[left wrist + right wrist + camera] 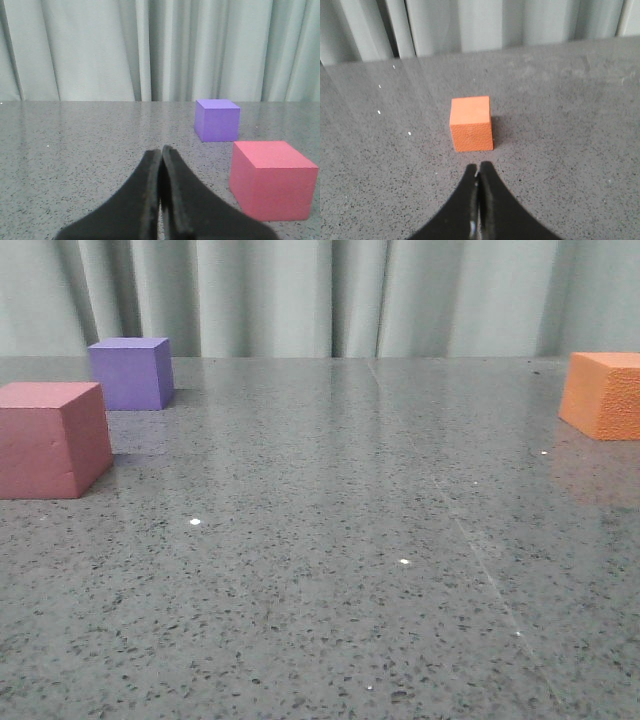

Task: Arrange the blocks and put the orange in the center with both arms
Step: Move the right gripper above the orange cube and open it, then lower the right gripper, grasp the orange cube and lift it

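Note:
On the grey speckled table, the pink-red cube (52, 438) sits at the left edge with the purple cube (131, 372) just behind it. The orange cube (605, 393) rests far right, partly cut off by the frame. Neither arm shows in the front view. In the left wrist view my left gripper (161, 150) is shut and empty, with the pink-red cube (272, 179) and purple cube (217, 120) ahead and to one side. In the right wrist view my right gripper (479, 166) is shut and empty, a short way back from the orange cube (471, 124).
Pale pleated curtains (330, 295) hang behind the table's far edge. Between the left pair of cubes and the orange cube stretches bare tabletop (340, 540).

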### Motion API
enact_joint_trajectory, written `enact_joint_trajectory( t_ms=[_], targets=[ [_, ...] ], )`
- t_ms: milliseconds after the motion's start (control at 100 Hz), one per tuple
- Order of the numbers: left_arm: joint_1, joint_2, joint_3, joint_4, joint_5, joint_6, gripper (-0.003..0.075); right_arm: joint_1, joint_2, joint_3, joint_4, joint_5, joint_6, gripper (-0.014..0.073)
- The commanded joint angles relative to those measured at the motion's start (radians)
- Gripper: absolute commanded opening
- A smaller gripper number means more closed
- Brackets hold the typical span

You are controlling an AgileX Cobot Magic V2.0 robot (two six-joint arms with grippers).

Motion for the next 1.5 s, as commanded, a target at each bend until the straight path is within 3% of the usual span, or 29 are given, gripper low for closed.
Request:
enact_joint_trajectory(
  t_ms=[0, 300, 440, 580, 700, 770, 1020, 1490],
  targets=[
    [-0.001, -0.033, 0.054, -0.008, -0.072, 0.002, -0.0019, -0.007, 0.128, -0.123, -0.001, 0.001, 0.0, -0.0061],
    [-0.001, -0.033, 0.054, -0.008, -0.072, 0.002, -0.0019, -0.007, 0.394, -0.224, -0.001, -0.011, 0.0, -0.006],
    [-0.001, -0.033, 0.054, -0.008, -0.072, 0.002, -0.0019, -0.007, 0.452, -0.224, -0.001, -0.014, 0.0, -0.0004],
    [-0.001, -0.033, 0.054, -0.008, -0.072, 0.002, -0.0019, -0.006, 0.47, -0.224, 0.0, -0.014, 0.0, 0.0213],
    [-0.001, -0.033, 0.054, -0.008, -0.072, 0.002, -0.0019, -0.006, 0.47, -0.224, 0.0, -0.005, 0.0, 0.0535],
    [-0.001, -0.033, 0.054, -0.008, -0.072, 0.002, -0.0019, -0.006, 0.47, -0.224, 0.0, 0.006, 0.0, 0.067],
    [-0.001, -0.033, 0.054, -0.008, -0.072, 0.002, -0.0019, -0.006, 0.488, -0.239, 0.0, -0.02, 0.0, 0.0633],
    [-0.001, -0.033, 0.054, -0.008, -0.072, 0.002, -0.0019, -0.006, 0.874, -0.575, 0.0, 0.019, -0.056, 0.0633]
  ],
)
